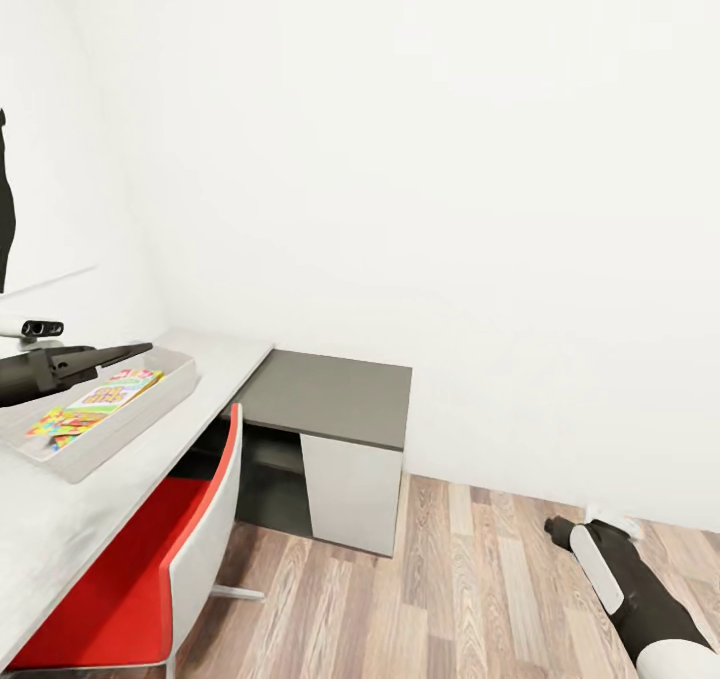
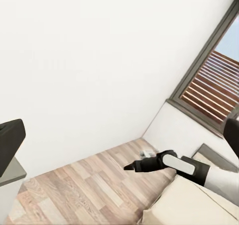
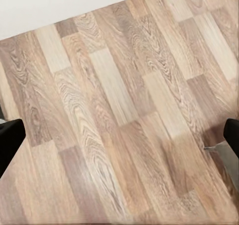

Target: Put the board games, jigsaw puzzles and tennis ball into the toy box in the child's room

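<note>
The light-grey toy box (image 1: 150, 404) stands on the pale table (image 1: 60, 519) at the left of the head view. Inside it lie a flat board game (image 1: 115, 391) with a bright printed cover and a multicoloured jigsaw puzzle (image 1: 60, 424). My left gripper (image 1: 130, 352) hovers just above the box's far end. In the left wrist view its fingers (image 2: 10, 140) stand wide apart with nothing between them. My right gripper (image 1: 555, 529) hangs low over the wood floor, open and empty, as the right wrist view (image 3: 119, 135) also shows. The tennis ball is out of view.
A red chair (image 1: 150, 569) is tucked against the table's front edge. A lower dark-grey-topped cabinet (image 1: 330, 394) adjoins the table at the white wall. The cream bed (image 2: 194, 205) and a window (image 2: 214, 85) appear in the left wrist view, behind my right arm (image 2: 174, 165).
</note>
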{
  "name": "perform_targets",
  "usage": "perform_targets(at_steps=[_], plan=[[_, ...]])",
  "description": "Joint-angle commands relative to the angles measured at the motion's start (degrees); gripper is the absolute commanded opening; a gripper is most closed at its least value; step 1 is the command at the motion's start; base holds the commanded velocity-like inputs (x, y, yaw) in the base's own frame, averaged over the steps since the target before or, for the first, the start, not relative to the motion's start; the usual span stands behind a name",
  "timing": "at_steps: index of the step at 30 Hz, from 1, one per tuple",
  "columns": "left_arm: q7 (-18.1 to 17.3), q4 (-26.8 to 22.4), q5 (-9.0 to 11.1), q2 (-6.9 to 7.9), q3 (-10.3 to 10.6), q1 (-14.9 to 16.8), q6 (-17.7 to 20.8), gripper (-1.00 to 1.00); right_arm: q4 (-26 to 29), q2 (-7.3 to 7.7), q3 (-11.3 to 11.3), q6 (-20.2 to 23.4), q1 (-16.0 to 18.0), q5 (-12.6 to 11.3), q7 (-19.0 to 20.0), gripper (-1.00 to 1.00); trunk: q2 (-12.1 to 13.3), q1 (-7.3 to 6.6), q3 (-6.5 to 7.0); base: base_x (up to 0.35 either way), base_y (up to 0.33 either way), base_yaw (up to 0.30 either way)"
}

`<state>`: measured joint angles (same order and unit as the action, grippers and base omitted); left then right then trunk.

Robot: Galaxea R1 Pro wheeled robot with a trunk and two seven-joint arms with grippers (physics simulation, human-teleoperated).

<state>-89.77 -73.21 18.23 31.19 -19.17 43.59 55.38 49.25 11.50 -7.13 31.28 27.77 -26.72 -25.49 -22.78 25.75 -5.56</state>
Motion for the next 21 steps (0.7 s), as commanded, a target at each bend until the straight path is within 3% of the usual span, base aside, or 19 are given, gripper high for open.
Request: perform_targets(at_steps=[1,11,15,21], plan=[[-0.2,0.0,0.0,0.05,0.0,0.0,0.6,1.00,0.0,-0.26,0.1,-1.0,-1.2,-0.7,-0.5,1.00,-0.1,0.03,-0.13,-0.079,0.000,-0.021],[-0.2,0.0,0.0,0.34,0.0,-0.1,0.6,1.00,-1.0,-3.84,-0.1,-6.1,-5.7,-0.8,-0.5,1.00,-0.1,0.03,-0.70,-0.139,0.000,-0.006],[-0.2,0.0,0.0,0.35,0.0,-0.3,0.6,1.00,-3.0,-4.19,-0.2,-7.2,-6.2,-0.9,-0.5,1.00,-0.1,0.03,-1.07,-0.137,0.000,-0.001],[-0.2,0.0,0.0,0.36,0.0,-0.4,0.6,1.00,-9.3,-4.32,-0.2,-13.9,-6.5,-0.9,-0.5,1.00,-0.1,0.03,-1.47,-0.103,0.000,0.000]])
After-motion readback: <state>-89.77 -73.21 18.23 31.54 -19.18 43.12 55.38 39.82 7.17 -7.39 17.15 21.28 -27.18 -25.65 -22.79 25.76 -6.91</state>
